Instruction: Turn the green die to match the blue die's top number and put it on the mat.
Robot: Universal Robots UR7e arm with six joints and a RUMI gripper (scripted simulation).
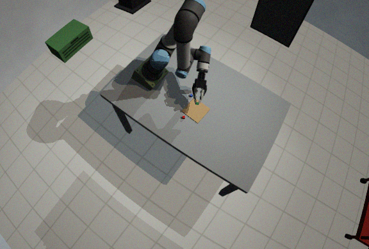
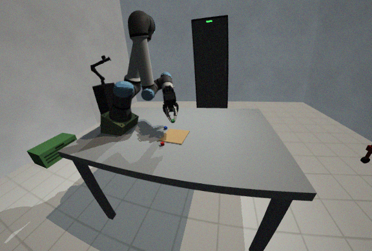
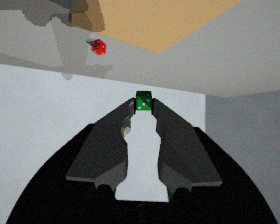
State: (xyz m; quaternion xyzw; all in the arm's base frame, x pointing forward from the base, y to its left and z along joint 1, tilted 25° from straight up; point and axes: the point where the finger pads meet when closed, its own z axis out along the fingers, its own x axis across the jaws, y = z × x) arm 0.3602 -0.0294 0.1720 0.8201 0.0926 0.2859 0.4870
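Three dice and one mat: the green die [image 3: 143, 102], pips too small to read, sits clamped between the tips of the claw [image 1: 198, 98], held above the tan mat [image 1: 200, 112] near frame centre. The blue die [image 1: 191, 95] lies just upper left of the mat, the red die [image 1: 183, 117] lower left, both on the grey counter [image 1: 243, 126].
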